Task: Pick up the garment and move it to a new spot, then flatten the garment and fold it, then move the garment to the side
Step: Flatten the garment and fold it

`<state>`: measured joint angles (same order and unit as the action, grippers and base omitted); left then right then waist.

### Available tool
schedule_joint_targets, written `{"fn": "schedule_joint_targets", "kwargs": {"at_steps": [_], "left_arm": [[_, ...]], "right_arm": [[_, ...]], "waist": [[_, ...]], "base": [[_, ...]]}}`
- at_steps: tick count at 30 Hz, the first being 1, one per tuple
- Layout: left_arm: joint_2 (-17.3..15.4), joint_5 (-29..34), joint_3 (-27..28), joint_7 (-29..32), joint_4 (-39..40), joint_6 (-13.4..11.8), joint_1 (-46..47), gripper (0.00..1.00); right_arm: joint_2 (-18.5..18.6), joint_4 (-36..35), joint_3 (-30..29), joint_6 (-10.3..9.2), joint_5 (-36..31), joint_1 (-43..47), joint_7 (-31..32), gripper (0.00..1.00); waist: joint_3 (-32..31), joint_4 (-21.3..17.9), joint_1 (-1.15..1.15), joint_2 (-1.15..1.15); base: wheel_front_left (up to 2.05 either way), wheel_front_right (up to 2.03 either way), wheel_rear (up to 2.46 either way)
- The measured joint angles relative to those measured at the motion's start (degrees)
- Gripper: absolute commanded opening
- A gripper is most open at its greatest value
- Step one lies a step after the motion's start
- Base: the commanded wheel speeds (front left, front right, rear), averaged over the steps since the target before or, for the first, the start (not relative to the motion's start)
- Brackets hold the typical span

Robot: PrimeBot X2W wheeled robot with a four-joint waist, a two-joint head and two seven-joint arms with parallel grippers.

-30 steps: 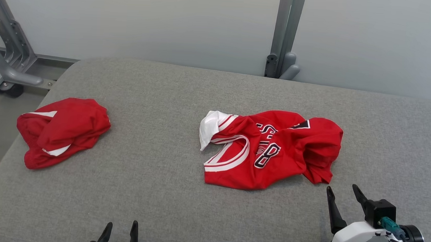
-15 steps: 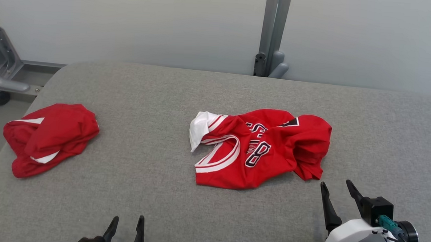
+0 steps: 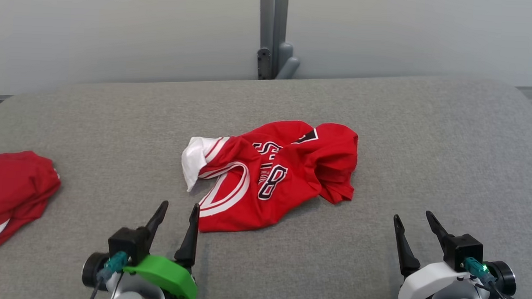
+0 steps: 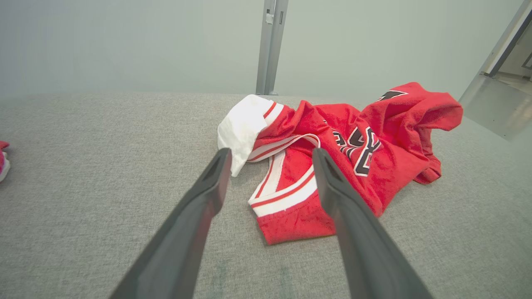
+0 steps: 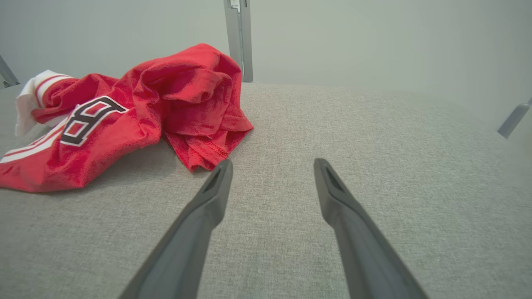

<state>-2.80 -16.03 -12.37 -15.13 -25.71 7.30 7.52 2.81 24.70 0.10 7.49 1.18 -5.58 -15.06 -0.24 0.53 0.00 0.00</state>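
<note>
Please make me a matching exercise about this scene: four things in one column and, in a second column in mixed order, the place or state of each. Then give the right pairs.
Column one
1. red number 8 jersey
2. second red garment
3. left gripper
4. right gripper

Column two
A. open, over bare fabric to the right of the jersey
B. crumpled in the middle of the grey padded surface
C. open, fingertips just short of the jersey's white-striped trim
D. at the left edge of the head view, partly cut off

Pairs: 1-B, 2-D, 3-C, 4-A
</note>
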Motion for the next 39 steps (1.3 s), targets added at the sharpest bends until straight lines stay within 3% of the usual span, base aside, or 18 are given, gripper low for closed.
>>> {"fn": "schedule_joint_targets", "kwargs": {"at_steps": [13,21,22,24,34,39], "left_arm": [[-1.6,6.7,5.6,0.0,-11.2,0.1,12.5,1.0],[-2.5,9.2,10.0,0.0,-15.4,-2.6,14.7,1.0],[-2.6,9.3,10.2,0.0,-15.6,-2.6,14.9,0.8],[-2.8,9.8,10.5,0.0,-15.7,-2.8,15.0,0.0],[-3.7,11.1,12.8,0.0,-10.1,-2.7,17.1,0.0],[-7.3,12.9,12.1,0.0,-8.0,-1.4,24.9,0.0]], "right_arm": [[0.0,-1.9,0.3,0.01,0.2,-4.0,0.0,1.0],[0.0,-3.0,-0.2,0.01,1.4,-5.2,0.0,1.0],[0.0,-3.0,-0.3,0.01,1.4,-5.2,0.0,1.0],[0.0,-3.1,-0.6,0.01,1.4,-5.2,0.0,1.0],[0.0,-3.5,-1.5,0.01,1.9,-5.1,0.0,1.0],[0.0,-3.4,-0.4,0.0,2.3,-5.0,0.0,1.0]], "waist": [[6.3,-7.1,0.0,0.0],[10.4,-10.8,0.0,0.0],[10.8,-11.0,0.0,0.0],[11.3,-11.2,0.0,0.0],[10.5,-9.5,0.0,0.0],[10.1,-8.6,0.0,0.0]], "base": [[0.0,0.0,0.0],[0.0,0.0,0.0],[0.0,0.0,0.0],[0.0,0.0,0.0],[0.0,0.0,0.0],[0.0,0.0,0.0]]}}
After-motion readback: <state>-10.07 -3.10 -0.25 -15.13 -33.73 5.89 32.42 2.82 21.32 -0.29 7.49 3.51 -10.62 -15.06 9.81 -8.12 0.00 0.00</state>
